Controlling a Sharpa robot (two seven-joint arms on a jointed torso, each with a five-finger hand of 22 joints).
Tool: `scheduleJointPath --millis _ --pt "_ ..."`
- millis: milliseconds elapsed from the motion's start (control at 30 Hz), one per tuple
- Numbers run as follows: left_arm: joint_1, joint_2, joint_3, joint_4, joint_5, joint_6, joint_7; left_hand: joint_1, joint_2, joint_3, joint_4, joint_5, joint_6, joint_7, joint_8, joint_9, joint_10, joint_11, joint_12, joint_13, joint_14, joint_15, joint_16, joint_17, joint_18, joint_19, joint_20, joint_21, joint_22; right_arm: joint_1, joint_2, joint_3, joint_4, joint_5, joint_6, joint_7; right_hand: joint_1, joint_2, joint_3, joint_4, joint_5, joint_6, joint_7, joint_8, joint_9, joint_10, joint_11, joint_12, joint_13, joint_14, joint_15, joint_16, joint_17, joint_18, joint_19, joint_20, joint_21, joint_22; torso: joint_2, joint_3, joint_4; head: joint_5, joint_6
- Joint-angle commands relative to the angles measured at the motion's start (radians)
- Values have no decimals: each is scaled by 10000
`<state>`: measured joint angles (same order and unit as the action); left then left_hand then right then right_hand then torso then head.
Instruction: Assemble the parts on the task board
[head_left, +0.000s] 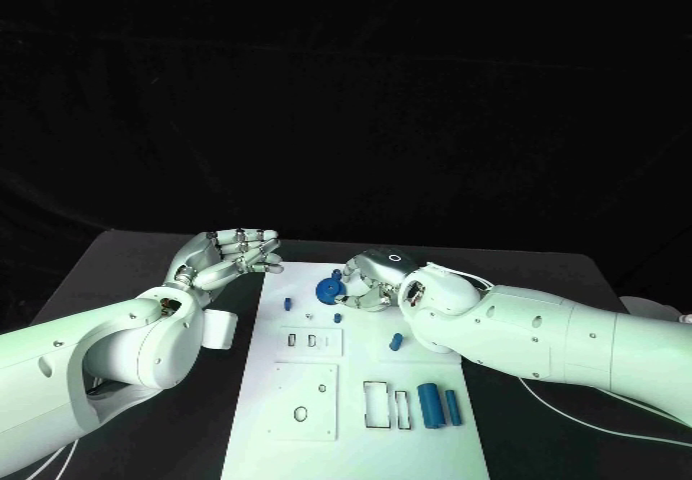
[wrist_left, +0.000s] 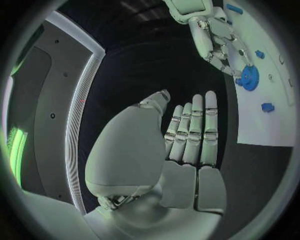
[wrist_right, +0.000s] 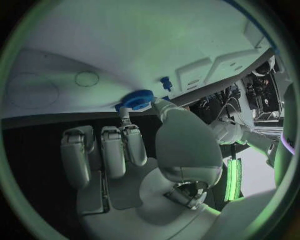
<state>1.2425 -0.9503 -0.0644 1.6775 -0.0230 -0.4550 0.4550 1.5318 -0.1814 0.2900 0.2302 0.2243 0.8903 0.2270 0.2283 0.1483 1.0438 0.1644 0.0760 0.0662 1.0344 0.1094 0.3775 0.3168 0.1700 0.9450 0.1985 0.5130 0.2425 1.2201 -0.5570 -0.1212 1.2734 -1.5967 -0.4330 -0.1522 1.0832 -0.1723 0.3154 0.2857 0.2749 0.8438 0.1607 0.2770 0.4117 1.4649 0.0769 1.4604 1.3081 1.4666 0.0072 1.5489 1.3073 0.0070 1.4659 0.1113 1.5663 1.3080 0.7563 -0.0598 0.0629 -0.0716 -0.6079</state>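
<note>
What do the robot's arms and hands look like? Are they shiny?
Both arms are smooth, rounded white shells with small dark screw holes. The left hand and right hand are silver metal with segmented fingers, quite shiny. A white round ring marks the back of the right hand. Thin pale cables trail on the table beside the arms.

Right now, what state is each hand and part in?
Left hand: raised beside the board, holding nothing.
Right hand: fingers on the blue round part.
Blue round part: at the right hand's fingertips on the task board.
Two blue cylinders: lying side by side on the board.
</note>
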Motion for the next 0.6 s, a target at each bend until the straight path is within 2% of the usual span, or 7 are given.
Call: scheduleJointPath --millis 33,200,267,300,400,433,600 --pt "18 -6 9 1 18 142 32 105 -19 -9 -50 -39 -40 -7 -64 -9 -16 41 -37 8 -65 -5 -64 12 74 -89 -12 43 13 65 -433 27 406 265 -792 105 79 23 87 -28 75 54 -34 -66 -13 130 -11 28 1499 916 -15 66 2033 -70 1049 29 45 2628 -13 13 -43 -11 50" --pt "17 -22 8 -8 18 151 29 105 -19 -9 -50 -39 -40 -7 -64 -9 -16 41 -37 8 -65 -5 -64 12 74 -89 -12 43 13 252 -1399 65 1152 1178 -995 737 288 -7 164 -101 166 95 -41 -105 -13 149 -19 44 1518 916 -22 67 2034 -70 1049 20 45 2628 -40 47 -101 -71 86" --pt "17 -33 8 -4 18 158 26 105 -19 -9 -50 -39 -40 -7 -64 -9 -16 41 -37 8 -65 -5 -64 12 74 -89 -12 43 13 364 -1844 75 1376 1986 -773 1201 870 -68 371 -458 70 156 -46 -139 -10 183 -31 78 1556 908 -41 57 2000 -70 1049 4 45 2628 -51 67 -150 -70 86" --pt "17 -36 7 -1 18 166 25 105 -19 -9 -50 -39 -40 -7 -64 -9 -16 41 -37 8 -65 -5 -64 12 74 -89 -12 43 13 417 -2086 78 1463 2503 -583 1459 1327 -136 535 -764 -191 147 -20 -223 -29 172 -17 63 1546 902 -30 50 1975 -70 1049 7 45 2628 -57 75 -166 -81 95" --pt "17 -37 7 4 18 190 24 110 -13 -1 -58 -38 -44 -5 -68 -9 -20 42 -42 8 -68 -3 -67 16 73 -99 -12 57 22 501 -2620 82 1565 3568 -101 2034 1521 -179 610 -909 -253 170 -10 -258 -35 169 -7 58 1545 896 -23 43 1954 -70 1049 10 45 2628 -77 95 -225 -113 112" --pt "17 -36 7 6 18 200 24 110 -13 -1 -58 -38 -44 -5 -68 -9 -20 42 -42 8 -68 -3 -67 16 73 -99 -12 57 22 517 -2776 82 1576 3811 41 2204 1888 -335 706 -1220 -409 183 21 -322 -51 150 15 39 1531 898 -13 46 1967 -70 1049 12 45 2628 -85 108 -247 -113 105" --pt "16 -30 5 3 18 261 29 116 -12 4 -67 -37 -41 -9 -68 -8 -15 41 -43 9 -69 -3 -68 20 72 -107 -13 67 28 505 -3500 80 1532 4204 429 2775 2091 -546 706 -1450 -455 77 42 -491 -98 108 38 -7 1490 906 1 55 2009 -70 1049 31 45 2628 -87 164 -298 -153 68"
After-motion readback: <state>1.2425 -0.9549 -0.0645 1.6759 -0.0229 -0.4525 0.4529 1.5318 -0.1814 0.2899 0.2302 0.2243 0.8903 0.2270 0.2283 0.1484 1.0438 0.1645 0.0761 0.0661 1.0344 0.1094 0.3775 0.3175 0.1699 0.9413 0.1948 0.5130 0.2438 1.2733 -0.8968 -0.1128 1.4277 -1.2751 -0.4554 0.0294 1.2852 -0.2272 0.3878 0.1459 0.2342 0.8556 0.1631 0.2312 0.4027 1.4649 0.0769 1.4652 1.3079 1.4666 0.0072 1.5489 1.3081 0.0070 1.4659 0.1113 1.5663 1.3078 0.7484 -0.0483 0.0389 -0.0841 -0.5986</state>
